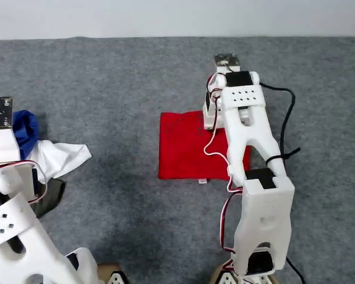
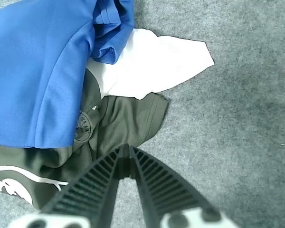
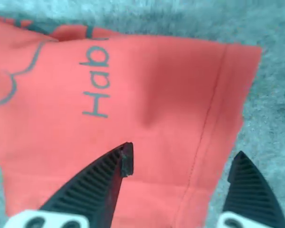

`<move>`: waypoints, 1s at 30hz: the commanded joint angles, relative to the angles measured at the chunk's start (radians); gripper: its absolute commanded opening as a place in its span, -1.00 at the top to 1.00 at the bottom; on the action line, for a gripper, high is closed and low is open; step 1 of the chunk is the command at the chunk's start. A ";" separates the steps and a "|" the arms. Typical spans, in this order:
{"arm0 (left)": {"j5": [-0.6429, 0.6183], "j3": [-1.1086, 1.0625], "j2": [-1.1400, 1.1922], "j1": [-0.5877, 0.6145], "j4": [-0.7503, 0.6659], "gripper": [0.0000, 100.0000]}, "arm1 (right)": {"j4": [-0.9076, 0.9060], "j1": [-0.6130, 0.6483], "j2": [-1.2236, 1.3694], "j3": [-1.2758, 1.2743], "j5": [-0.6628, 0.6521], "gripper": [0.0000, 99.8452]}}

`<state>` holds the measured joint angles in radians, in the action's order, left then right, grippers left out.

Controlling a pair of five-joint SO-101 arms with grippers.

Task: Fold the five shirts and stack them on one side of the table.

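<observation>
Cloth looks limp, light: red shirt (image 1: 183,148) centre frame.
Right gripper (image 3: 183,156) spread over its hem, best pinched there; left gripper (image 2: 126,152) pressed together.

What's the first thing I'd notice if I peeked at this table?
The bright red shirt, folded flat near the middle of the table, with the right tool open over it. Then the messy pile at its left edge: a blue shirt over a white shirt and a dark green shirt, near the shut left tool.
</observation>
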<state>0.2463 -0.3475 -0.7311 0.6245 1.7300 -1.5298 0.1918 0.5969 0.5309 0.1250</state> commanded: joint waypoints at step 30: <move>0.009 0.028 -0.017 0.005 0.023 0.99 | 0.068 -0.051 0.203 0.068 0.063 0.56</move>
<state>0.2463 -0.3475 -0.7311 0.6245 1.7300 -1.4653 0.1473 0.7948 0.5600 0.1788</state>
